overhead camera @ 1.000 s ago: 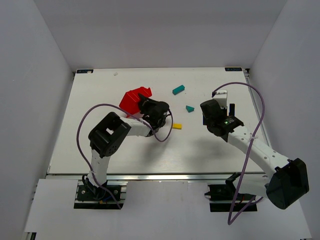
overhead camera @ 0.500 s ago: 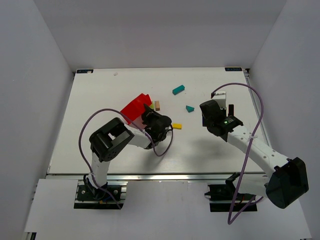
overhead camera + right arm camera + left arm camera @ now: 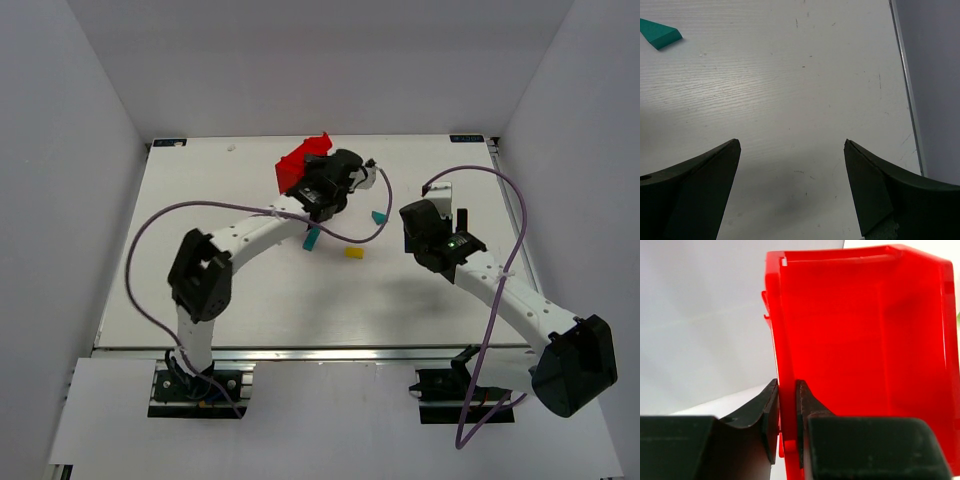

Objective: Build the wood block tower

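The bin (image 3: 298, 165) hangs over the table (image 3: 200, 200) at the middle of its far edge, one wall caught between the jaws of the left gripper (image 3: 314, 180), which is just right of it. Nearer the middle of the table, a long block (image 3: 312, 238) lies just beside the left arm (image 3: 250, 228). A small block (image 3: 354, 253) lies to its right, a little closer to the near edge. Behind the small block sits a wedge (image 3: 379, 216), between the two grippers. The right gripper (image 3: 450, 203) hovers near the right edge, well apart from the bin.
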Action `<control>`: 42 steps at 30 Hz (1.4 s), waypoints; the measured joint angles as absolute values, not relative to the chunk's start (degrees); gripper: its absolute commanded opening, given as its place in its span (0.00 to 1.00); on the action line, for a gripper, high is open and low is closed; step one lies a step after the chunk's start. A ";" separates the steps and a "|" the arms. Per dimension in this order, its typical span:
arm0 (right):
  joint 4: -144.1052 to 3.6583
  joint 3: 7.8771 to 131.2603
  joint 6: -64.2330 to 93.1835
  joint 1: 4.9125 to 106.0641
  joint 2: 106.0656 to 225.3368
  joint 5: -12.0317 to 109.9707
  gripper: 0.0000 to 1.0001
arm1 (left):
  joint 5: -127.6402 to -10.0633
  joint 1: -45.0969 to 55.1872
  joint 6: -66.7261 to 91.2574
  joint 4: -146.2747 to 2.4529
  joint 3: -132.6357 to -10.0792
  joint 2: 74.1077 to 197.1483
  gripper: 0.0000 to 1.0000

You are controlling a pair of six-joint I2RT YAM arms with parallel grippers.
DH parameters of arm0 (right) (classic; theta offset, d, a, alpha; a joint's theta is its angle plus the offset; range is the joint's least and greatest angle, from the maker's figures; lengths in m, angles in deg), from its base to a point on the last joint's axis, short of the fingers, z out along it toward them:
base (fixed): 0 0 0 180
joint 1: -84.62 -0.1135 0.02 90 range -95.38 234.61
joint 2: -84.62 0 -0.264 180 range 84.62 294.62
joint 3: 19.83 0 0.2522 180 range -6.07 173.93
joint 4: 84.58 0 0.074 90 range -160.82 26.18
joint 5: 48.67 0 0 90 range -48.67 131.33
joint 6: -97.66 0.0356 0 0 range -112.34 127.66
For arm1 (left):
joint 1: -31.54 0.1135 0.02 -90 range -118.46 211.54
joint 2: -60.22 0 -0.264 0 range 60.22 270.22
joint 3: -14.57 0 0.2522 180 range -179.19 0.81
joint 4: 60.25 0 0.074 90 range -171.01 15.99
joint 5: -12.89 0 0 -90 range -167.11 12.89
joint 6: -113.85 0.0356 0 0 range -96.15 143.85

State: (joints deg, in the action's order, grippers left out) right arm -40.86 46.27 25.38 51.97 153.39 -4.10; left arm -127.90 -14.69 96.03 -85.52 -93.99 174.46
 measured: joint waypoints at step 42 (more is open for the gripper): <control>-45.39 64.78 27.80 51.99 178.79 8.95 0.89 | -107.66 36.76 -3.95 -98.22 -77.38 165.08 0.10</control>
State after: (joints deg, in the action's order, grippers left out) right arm -45.39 64.78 27.80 51.99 178.79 8.95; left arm -107.66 36.76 -3.95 -98.22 -77.38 165.08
